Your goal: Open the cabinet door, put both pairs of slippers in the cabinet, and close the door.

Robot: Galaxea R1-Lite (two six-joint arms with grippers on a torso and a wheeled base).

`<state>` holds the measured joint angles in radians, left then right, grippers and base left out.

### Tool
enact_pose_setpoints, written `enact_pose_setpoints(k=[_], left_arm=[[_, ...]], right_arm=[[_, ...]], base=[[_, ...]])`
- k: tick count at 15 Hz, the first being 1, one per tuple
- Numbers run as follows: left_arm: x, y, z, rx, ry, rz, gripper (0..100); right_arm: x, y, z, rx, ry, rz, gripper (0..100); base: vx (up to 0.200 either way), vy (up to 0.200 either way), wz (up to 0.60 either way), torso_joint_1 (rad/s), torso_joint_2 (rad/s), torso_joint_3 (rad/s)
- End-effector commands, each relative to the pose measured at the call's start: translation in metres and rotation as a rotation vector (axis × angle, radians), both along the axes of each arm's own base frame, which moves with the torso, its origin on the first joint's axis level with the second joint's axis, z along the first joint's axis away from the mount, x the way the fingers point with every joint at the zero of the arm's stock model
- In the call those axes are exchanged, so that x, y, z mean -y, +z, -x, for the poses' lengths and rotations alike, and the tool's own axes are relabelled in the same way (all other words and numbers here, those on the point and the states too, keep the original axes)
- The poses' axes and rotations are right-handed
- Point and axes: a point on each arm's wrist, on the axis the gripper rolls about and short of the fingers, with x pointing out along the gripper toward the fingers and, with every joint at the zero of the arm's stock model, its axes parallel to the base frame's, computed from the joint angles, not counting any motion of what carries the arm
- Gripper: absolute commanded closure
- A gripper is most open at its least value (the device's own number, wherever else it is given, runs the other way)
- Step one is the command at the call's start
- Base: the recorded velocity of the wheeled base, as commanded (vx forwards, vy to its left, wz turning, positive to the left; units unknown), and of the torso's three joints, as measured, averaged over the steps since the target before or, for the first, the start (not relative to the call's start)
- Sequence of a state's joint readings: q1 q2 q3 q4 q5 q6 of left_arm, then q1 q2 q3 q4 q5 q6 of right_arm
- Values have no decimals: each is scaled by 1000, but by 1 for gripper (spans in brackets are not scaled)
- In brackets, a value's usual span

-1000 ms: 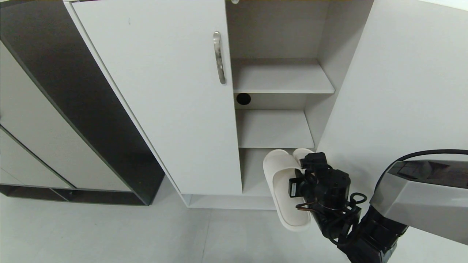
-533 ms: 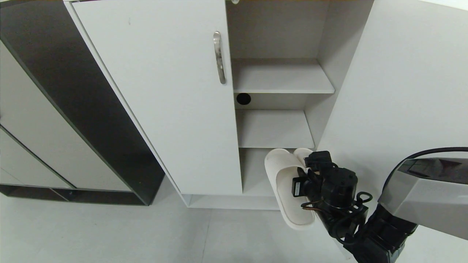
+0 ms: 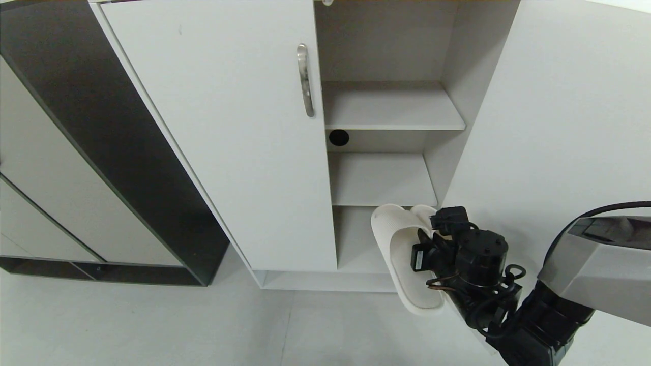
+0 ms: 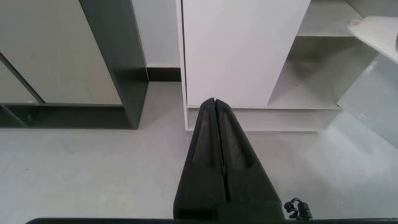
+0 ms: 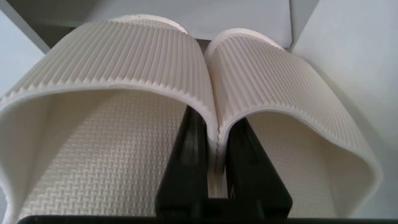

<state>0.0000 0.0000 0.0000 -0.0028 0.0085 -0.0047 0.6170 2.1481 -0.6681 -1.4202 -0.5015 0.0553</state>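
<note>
While the right gripper point(image 5: 214, 158) kept its jaws clamped on the slippers point(image 3: 394, 229) at their touching inner edges, just before the bottom shelf point(image 3: 353, 239) of the cabinet point(image 3: 229, 152), a level, toe-first push inward seemed best; the left gripper point(image 4: 214, 143) had its jaws together.

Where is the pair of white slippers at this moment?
Head view, lower right: the pair of slippers hangs in the right claw, in front of the open cabinet's bottom shelf.

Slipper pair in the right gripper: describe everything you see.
The slippers are an off-white pair, foam-like, with ribbed straps and textured footbeds. They sit side by side, adjoining inner edges pinched in the right gripper, toes at the cabinet's open bottom compartment, heels out over the floor.
</note>
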Motion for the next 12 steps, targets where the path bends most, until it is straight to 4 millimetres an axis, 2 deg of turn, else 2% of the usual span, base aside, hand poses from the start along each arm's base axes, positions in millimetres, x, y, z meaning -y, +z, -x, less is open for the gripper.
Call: enact_pose_setpoints(k=[1, 4, 5, 7, 8, 12], left_arm=[[0, 0, 0, -1, 1, 1, 100], [0, 0, 0, -1, 2, 0, 100], [0, 0, 0, -1, 2, 0, 100], [0, 0, 0, -1, 2, 0, 100], [0, 0, 0, -1, 1, 0, 100], [0, 0, 0, -1, 2, -2, 100]], right_arm=[[0, 1, 0, 1, 0, -1, 100], [-1, 0, 1, 0, 3, 2, 100], [-6, -2, 8, -3, 27, 22, 100], [-33, 8, 27, 52, 100, 45, 100], [-46, 14, 30, 60, 72, 47, 100], [-77, 30, 8, -17, 3, 31, 100]], base=[[0, 0, 0, 0, 0, 0], [0, 0, 0, 0, 0, 0], [0, 0, 0, 0, 0, 0], [0, 0, 0, 0, 0, 0], [0, 0, 0, 0, 0, 0], [0, 0, 0, 0, 0, 0]])
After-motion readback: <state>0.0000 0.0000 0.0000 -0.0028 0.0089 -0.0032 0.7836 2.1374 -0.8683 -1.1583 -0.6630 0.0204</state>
